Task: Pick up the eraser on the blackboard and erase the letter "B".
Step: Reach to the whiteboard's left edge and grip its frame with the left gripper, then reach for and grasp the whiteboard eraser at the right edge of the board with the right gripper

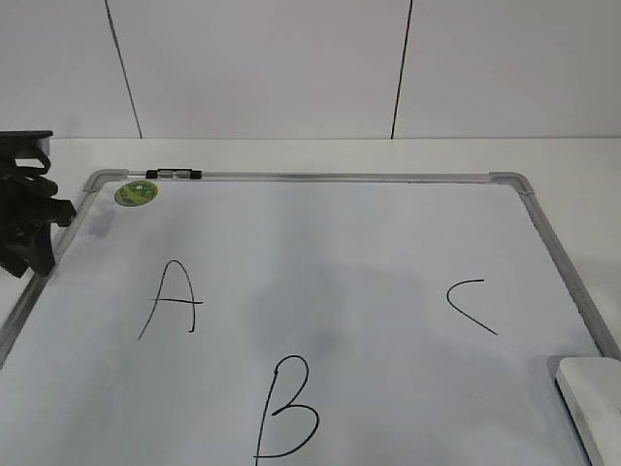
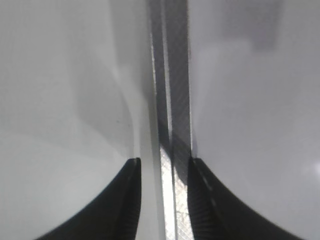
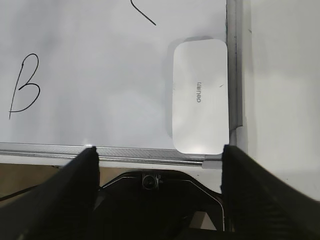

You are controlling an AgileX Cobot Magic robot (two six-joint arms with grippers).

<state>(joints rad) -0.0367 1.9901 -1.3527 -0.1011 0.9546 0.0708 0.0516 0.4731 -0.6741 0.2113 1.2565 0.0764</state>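
we've got the eraser [image 3: 200, 96] lying flat in the blackboard [image 1: 320, 252] corner by the frame, untouched, letter "B" [image 1: 288, 408] still fully there, right gripper [image 3: 159, 155] spread wide over the near edge, left gripper [image 2: 164, 167] parted too, straddling the frame rail

Left arm: matte black gripper [image 1: 27, 218], chunky layered housing, dark strap or cable loops on its side. Left wrist view: two black curved fingers [image 2: 205, 205], fine ribbing on inner faces. Right black gripper [image 3: 157, 155]: broad smooth tapered fingers [image 3: 65, 195], black base with small round screw-like fitting between.
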